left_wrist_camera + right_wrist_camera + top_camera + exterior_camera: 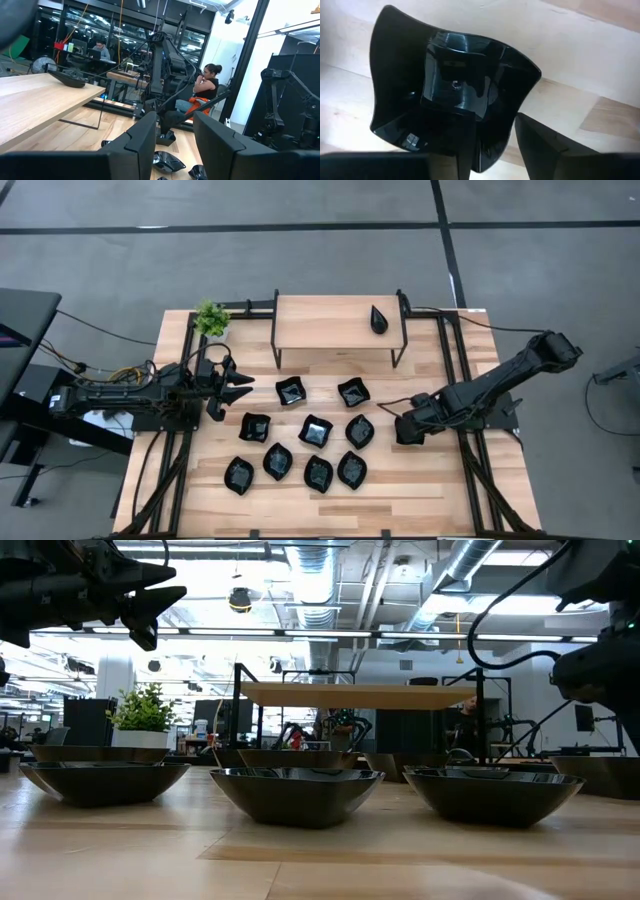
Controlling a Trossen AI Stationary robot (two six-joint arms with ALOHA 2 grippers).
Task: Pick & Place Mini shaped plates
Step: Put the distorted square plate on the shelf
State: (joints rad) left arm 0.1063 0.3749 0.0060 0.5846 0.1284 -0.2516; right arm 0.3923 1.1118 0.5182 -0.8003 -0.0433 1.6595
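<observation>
Glossy black wavy-edged plate point(452, 90) lies on pale wood beneath the right gripper point(492, 145), jaws parted, holding nothing.

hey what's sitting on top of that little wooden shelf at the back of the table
One black teardrop-shaped plate lies on the wooden shelf, near its right end; the rest of the top is bare. The high view cannot show the table under the shelf, which the shelf top covers.

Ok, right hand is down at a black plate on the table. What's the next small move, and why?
Probably close the right hand on the glossy black wavy-edged square plate. Its open fingers seem to straddle the near rim, one over the dish, one over the bare wooden table, and it holds nothing yet.
</observation>
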